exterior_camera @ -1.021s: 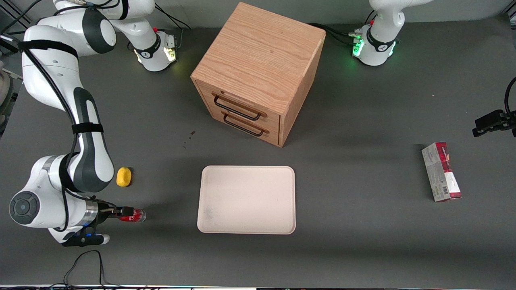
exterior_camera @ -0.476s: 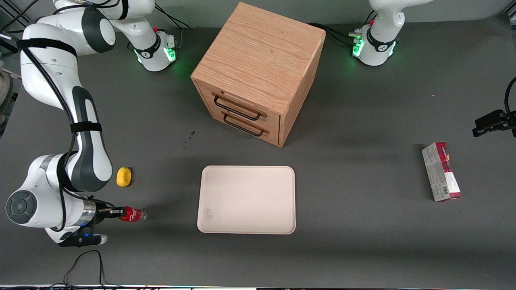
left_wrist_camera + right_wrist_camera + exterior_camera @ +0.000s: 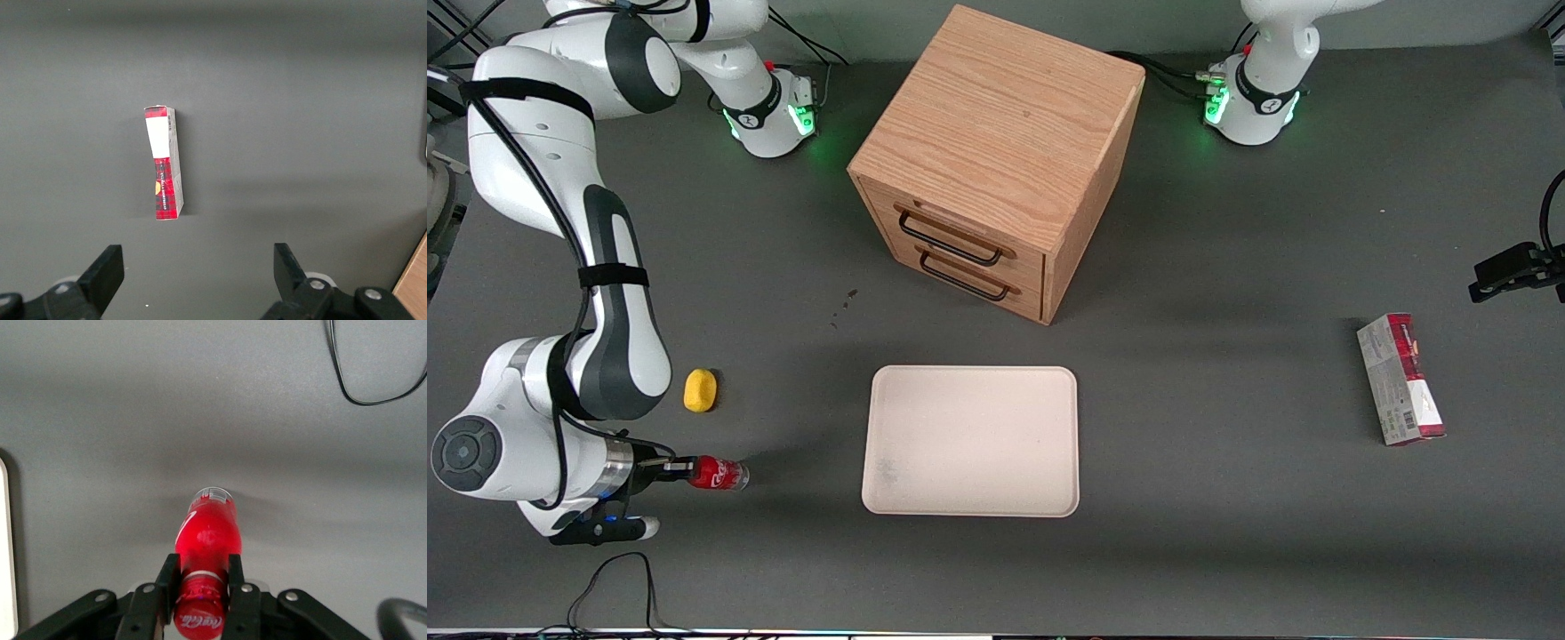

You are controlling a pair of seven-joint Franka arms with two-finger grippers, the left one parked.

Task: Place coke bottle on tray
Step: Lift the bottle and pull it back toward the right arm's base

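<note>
The coke bottle (image 3: pixel 720 474), clear with a red cap and red label, stands upright on the grey table, toward the working arm's end. Its base points down at the table. My right gripper (image 3: pixel 680 468) is shut on its cap and neck. In the right wrist view the two black fingers (image 3: pixel 168 577) clamp the red cap end of the bottle (image 3: pixel 208 530), and the gripper (image 3: pixel 200 568) holds it lengthwise. The cream-white tray (image 3: pixel 889 498) lies flat beside the bottle, toward the table's middle, with nothing on it. Its rim also shows in the right wrist view (image 3: pixel 4 540).
A yellow lemon-shaped lump (image 3: pixel 700 390) lies near the bottle, farther from the front camera. A wooden drawer cabinet (image 3: pixel 996 151) stands farther back than the tray. A red-and-grey carton (image 3: pixel 1400 379) lies toward the parked arm's end. A black cable (image 3: pixel 618 578) loops near the table's front edge.
The right arm's wrist has shifted a little away from the tray, but the bottle has not moved. The grip on the cap is new.
</note>
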